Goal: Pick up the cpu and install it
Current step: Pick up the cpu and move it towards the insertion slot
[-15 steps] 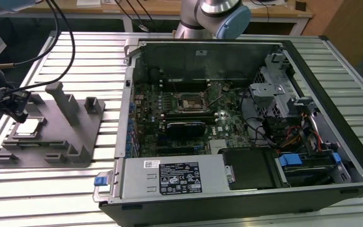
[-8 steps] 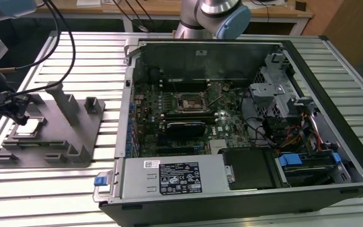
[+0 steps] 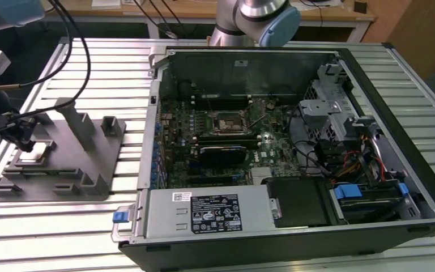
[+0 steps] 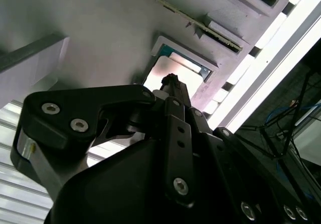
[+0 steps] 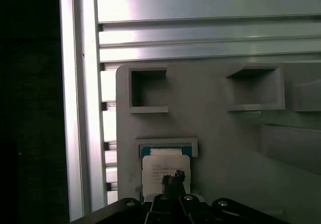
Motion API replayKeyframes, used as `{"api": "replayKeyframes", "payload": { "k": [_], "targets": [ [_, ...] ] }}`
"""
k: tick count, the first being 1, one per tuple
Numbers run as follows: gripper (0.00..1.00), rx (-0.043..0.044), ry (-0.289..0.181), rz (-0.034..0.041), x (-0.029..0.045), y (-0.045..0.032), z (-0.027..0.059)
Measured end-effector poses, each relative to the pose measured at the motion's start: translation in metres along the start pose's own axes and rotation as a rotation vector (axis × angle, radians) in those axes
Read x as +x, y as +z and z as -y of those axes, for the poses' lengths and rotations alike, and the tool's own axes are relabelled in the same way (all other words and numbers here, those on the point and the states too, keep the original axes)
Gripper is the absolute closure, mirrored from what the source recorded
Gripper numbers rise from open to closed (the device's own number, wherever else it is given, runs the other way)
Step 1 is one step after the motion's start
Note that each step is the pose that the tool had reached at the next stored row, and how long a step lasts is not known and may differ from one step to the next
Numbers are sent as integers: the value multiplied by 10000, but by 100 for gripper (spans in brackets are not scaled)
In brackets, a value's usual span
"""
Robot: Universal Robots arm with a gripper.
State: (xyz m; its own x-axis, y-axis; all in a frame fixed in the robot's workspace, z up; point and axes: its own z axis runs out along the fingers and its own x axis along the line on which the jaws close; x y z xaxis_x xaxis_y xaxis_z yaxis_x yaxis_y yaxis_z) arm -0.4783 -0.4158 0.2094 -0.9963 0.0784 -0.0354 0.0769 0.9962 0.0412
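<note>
The cpu (image 3: 42,151) lies flat in a square recess of the grey plastic fixture (image 3: 66,170) at the exterior view's left. Its pale metal top shows in both wrist views (image 5: 163,164) (image 4: 161,72), with a teal rim around it. My gripper (image 3: 25,145) hangs right over it, its dark tip (image 5: 173,177) (image 4: 171,78) narrow and shut, with nothing held. From these views I cannot tell if the tip touches the chip or hovers just above it. The black-framed socket (image 3: 229,122) sits in the motherboard of the open computer case (image 3: 421,187).
The fixture has upright posts (image 3: 70,122) and several empty pockets (image 5: 148,88) close to the gripper. Cables (image 3: 21,85) run from the wrist. The case has a power supply (image 3: 210,212) at its front and drive cages (image 3: 331,102). All rests on a ribbed aluminium table (image 3: 66,226).
</note>
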Motion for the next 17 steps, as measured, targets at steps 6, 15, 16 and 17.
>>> {"api": "replayKeyframes", "payload": {
  "k": [6,15,16,17],
  "targets": [
    [89,-12,0,-2,19,50,4],
    [89,-12,0,-2,25,87,5],
    [89,-13,0,-1,25,88,5],
    [89,-13,0,-1,25,88,5]
  ]
}}
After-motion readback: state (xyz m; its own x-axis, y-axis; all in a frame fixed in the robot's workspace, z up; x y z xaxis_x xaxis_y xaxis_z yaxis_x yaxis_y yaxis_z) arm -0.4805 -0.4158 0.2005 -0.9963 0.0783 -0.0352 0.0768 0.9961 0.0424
